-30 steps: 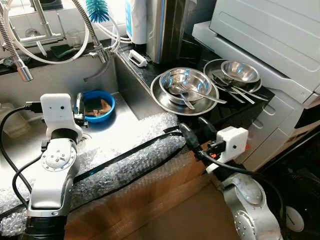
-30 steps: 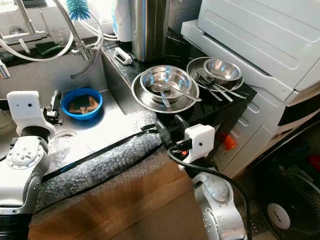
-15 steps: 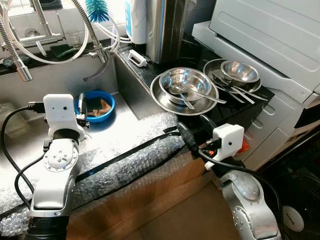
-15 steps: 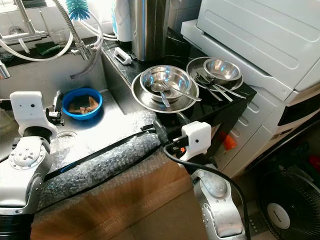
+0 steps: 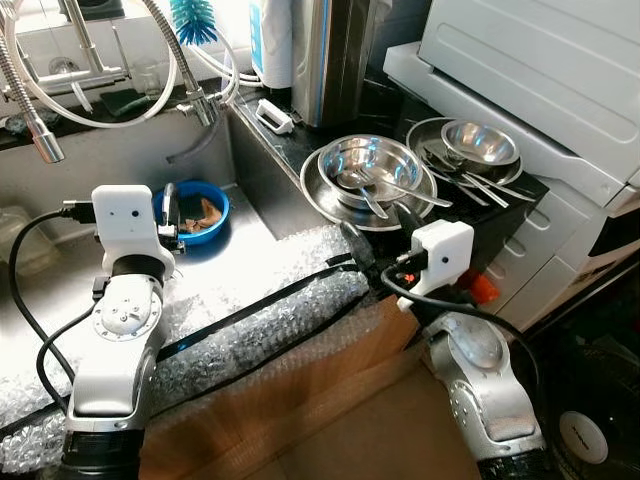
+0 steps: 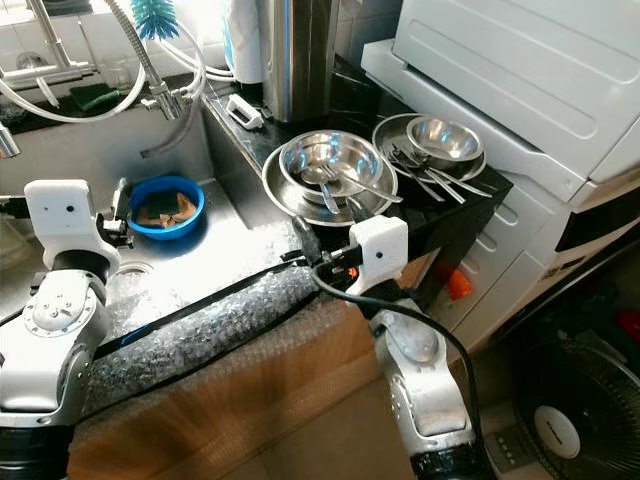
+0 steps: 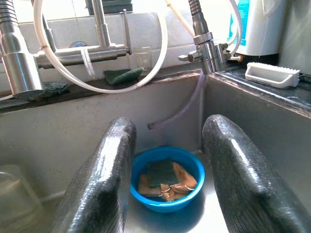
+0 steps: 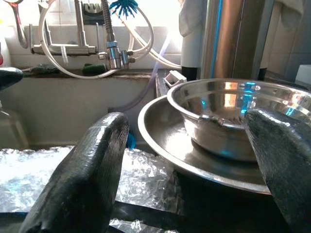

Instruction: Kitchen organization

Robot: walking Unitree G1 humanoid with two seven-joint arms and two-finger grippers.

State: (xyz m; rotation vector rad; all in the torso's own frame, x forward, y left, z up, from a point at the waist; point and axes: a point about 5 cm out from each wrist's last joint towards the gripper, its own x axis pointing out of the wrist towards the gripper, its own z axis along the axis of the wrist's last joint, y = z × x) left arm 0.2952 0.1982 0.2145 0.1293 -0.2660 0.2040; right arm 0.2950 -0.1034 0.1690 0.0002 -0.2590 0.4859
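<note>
A steel bowl (image 5: 372,162) with a fork and spoon sits in a wide steel plate (image 5: 322,192) on the black counter. Behind it to the right, a second plate (image 5: 432,132) carries a small steel bowl (image 5: 482,143) and cutlery. My right gripper (image 5: 378,228) is open at the wide plate's near rim; the right wrist view has that plate (image 8: 160,133) and bowl (image 8: 228,104) between the fingers (image 8: 92,160). In the sink lies a blue bowl (image 5: 205,215) holding sponges. My left gripper (image 5: 168,203) stands open just short of the blue bowl (image 7: 165,179).
Bubble wrap (image 5: 240,300) with a black strap covers the sink's front edge, with a wooden cabinet front below. Faucets and hoses (image 5: 120,80) hang over the sink. A tall steel cylinder (image 5: 330,55) stands behind the plates. A white appliance (image 5: 540,70) is at the right, a fan (image 6: 560,430) on the floor.
My right gripper has moved forward and left, up to the wide plate's rim. My left gripper has edged a little closer to the blue bowl.
</note>
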